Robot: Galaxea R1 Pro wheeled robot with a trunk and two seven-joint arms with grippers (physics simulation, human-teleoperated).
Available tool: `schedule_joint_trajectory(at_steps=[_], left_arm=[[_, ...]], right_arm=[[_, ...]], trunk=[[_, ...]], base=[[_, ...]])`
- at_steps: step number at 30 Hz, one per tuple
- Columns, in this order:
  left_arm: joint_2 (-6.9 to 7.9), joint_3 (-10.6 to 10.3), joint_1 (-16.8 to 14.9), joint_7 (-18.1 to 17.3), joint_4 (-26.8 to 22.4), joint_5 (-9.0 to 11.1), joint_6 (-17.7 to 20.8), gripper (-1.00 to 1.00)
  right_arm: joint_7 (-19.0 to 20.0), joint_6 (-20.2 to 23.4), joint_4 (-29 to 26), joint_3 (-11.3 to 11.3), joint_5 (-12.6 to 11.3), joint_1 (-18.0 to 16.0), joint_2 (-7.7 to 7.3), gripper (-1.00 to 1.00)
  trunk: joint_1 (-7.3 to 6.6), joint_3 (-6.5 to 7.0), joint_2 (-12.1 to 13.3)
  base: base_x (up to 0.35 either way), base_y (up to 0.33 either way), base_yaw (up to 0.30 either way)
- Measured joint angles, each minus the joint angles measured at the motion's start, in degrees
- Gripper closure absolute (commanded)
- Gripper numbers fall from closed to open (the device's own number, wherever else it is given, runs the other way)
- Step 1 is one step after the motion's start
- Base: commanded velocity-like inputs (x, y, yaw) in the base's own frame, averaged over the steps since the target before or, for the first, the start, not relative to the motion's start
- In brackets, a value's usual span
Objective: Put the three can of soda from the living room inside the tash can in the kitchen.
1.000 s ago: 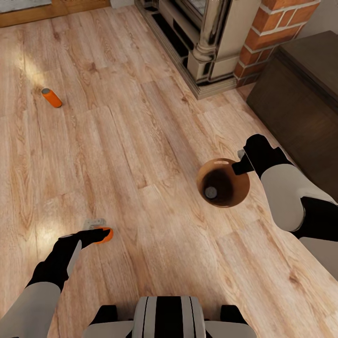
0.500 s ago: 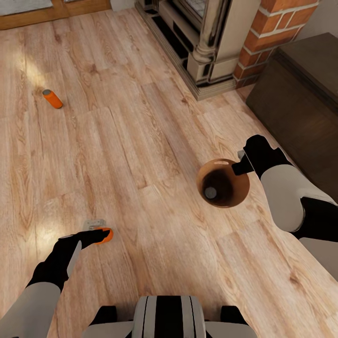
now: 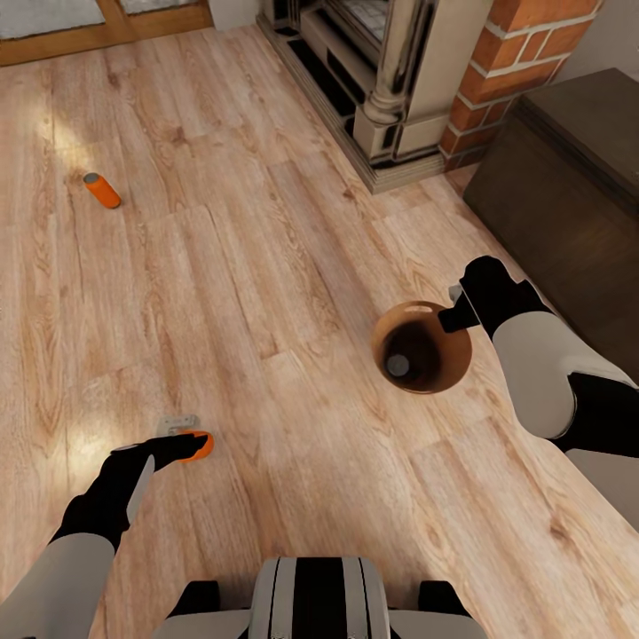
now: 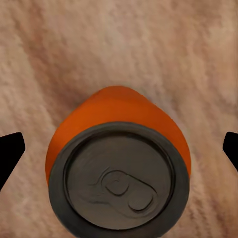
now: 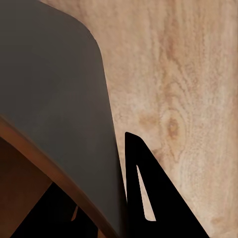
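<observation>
An upright orange can of soda (image 3: 202, 444) (image 4: 119, 173) stands on the wood floor at the lower left. My left gripper (image 3: 188, 437) (image 4: 119, 148) hangs right over it, open, with a dark fingertip (image 4: 10, 156) well clear of the can on each side. A second can of soda (image 3: 101, 190) stands on the floor far to the left. The round brown tash can (image 3: 422, 346) is at the right, and the grey top of a third can of soda (image 3: 398, 365) shows inside it. My right gripper (image 3: 457, 312) (image 5: 99, 208) is shut on the tash can's rim (image 5: 59, 163).
A brick fireplace (image 3: 524, 53) with a pale stone surround (image 3: 390, 115) stands at the back. A dark wooden chest (image 3: 568, 186) sits close to my right arm. A wood door frame (image 3: 106, 31) runs along the back left. Plank floor stretches between the cans.
The camera has shifted a little, so the far can and the fireplace sit slightly lower in the picture. Both arms, the near can and the tash can keep their places.
</observation>
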Motion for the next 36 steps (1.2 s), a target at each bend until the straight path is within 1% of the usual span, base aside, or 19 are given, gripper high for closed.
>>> schedule_joint_trajectory(at_steps=[3, 10, 19, 24, 36], left_arm=[[0.01, -0.03, 0.0, 0.06, 0.12, 0.03, 0.0, -1.0], [0.02, -0.04, 0.0, -0.01, -0.08, 0.07, 0.0, -1.0], [-0.13, -0.12, -0.1, 0.19, 0.35, -0.39, 0.51, -1.0], [-0.2, -0.13, -0.14, -0.03, 0.31, -0.21, 0.76, -1.0], [0.02, -0.02, -0.18, -0.01, 0.39, -0.54, 0.98, -1.0]], right_arm=[[0.0, 0.0, 0.13, -0.01, 0.04, 0.0, 0.0, 1.0], [0.0, 0.0, 0.03, 0.01, 0.01, 0.0, 0.0, 1.0], [0.0, 0.0, 0.44, 0.0, 0.14, 0.0, 0.01, 1.0], [0.0, 0.0, 0.35, 0.02, 0.09, 0.0, 0.01, 1.0], [-0.01, 0.0, 0.07, 0.0, 0.17, 0.11, 0.08, 1.0]], trunk=[[0.12, -0.6, -1.2], [0.03, -0.75, -1.22], [0.31, -2.58, -4.81], [0.23, -2.72, -4.83], [0.0, -3.0, -4.83]], base=[[0.0, 0.0, 0.0], [0.0, 0.0, 0.0], [0.0, 0.0, 0.0], [0.0, 0.0, 0.0], [0.0, 0.0, 0.0]])
